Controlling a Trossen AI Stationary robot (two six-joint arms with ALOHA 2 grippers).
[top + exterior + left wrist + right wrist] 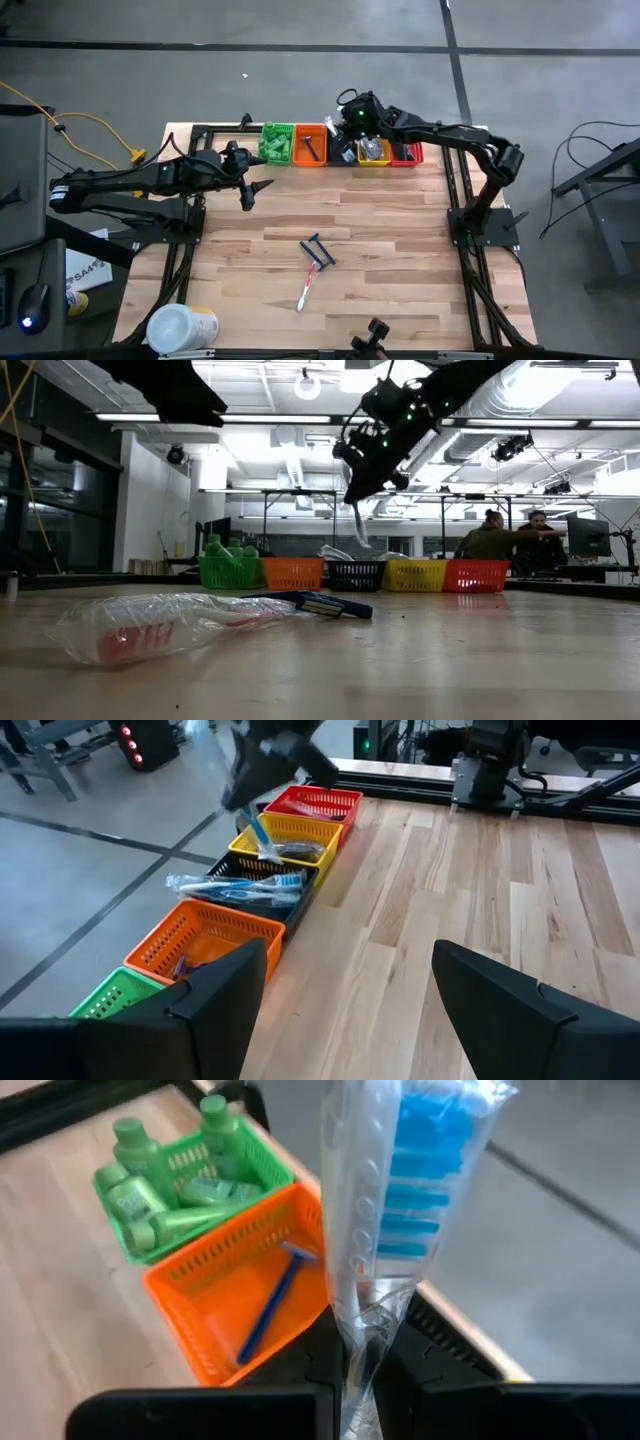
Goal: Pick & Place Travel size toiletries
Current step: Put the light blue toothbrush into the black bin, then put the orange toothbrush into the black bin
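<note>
- Your right gripper (pixel 362 1342) has its jaws clamped on a clear-wrapped toothbrush with blue bristles (pixel 400 1210); it hangs in the air above the black mesh bin (pixel 343 150), at the desk's far edge.
- In the low view that wrapped toothbrush (pixel 358 525) dangles down from the right gripper (pixel 362 490), clear of the bins.
- Black mesh bin (pixel 262 885) already holds several wrapped white-blue toothbrushes (pixel 235 887).
- Bins sit in a row along the far edge: green mesh bin (pixel 277 143), orange mesh bin (pixel 309 143), black, yellow mesh bin (pixel 374 153), red mesh bin (pixel 406 153).
- Green bin (pixel 200 1175) holds small green plastic bottles (pixel 150 1190); orange bin (pixel 230 1295) holds one blue razor (pixel 275 1295).
- Yellow bin (pixel 285 835) holds some dark items, can't tell which.
- Still on the desk near the middle: two blue razors (pixel 318 248), and just toward the near edge a wrapped toothbrush with a red end (pixel 308 287).
- Your left gripper (pixel 256 190) hovers over the desk's left side near the green bin, jaws apart, holding nothing; wrist view shows both fingers (pixel 225 990) spread wide.
- Large white cylindrical tub (pixel 180 327) lies at the near-left corner.
- Two people (pixel 510 540) sit in the room behind the desk.
</note>
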